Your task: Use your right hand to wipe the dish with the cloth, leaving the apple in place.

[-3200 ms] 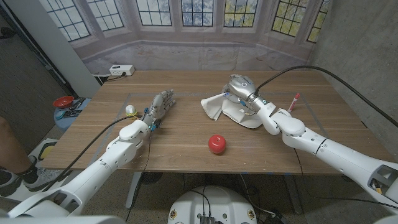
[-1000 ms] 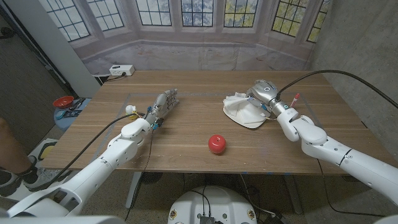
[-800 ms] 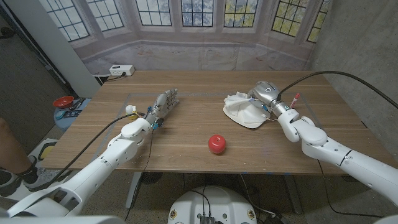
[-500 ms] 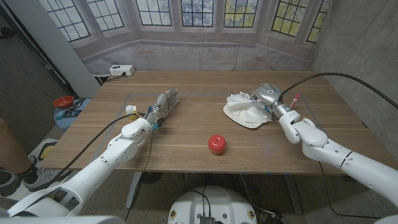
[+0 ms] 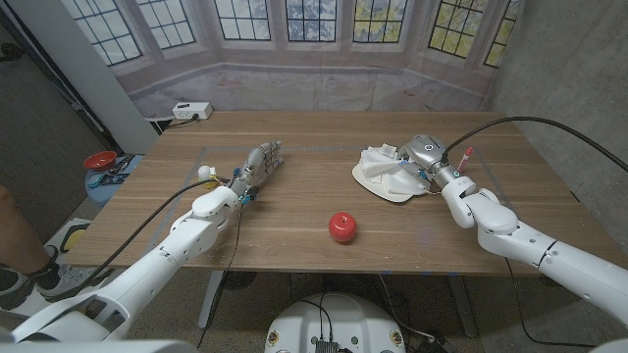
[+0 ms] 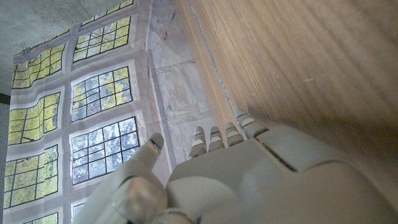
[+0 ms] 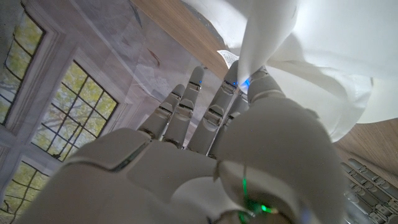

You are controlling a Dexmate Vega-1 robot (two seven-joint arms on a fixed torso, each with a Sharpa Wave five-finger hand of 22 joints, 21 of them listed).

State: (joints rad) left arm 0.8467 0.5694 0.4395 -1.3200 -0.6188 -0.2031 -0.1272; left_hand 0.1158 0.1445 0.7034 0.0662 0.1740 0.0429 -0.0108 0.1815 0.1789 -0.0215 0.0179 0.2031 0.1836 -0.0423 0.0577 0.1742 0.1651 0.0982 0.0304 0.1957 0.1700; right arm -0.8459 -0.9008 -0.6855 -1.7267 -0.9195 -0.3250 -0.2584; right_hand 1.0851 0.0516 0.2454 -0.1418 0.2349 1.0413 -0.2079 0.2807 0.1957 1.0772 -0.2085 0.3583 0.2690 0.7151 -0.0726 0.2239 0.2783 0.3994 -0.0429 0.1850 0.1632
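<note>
A white dish [image 5: 393, 193] sits on the right half of the wooden table [image 5: 294, 206]. A white cloth [image 5: 379, 162] lies bunched on the dish's far part. My right hand [image 5: 422, 155] is at the dish's right rim and pinches a fold of the cloth [image 7: 266, 34] between thumb and fingers [image 7: 247, 87]. The red apple [image 5: 341, 226] stands on bare wood nearer the front edge, apart from the dish. My left hand [image 5: 256, 168] hovers over the table left of centre, fingers straight and holding nothing.
A red pen-like stick [image 5: 463, 159] lies just right of my right hand. A small pale ball [image 5: 206, 173] sits beside my left wrist. A white power strip [image 5: 191, 110] is at the back left corner. A person's leg [image 5: 12, 230] shows at the left edge.
My right hand has dragged the cloth rightward across the dish, from its left side to its right rim. The cloth is now bunched on the dish. Apple and left hand have not moved.
</note>
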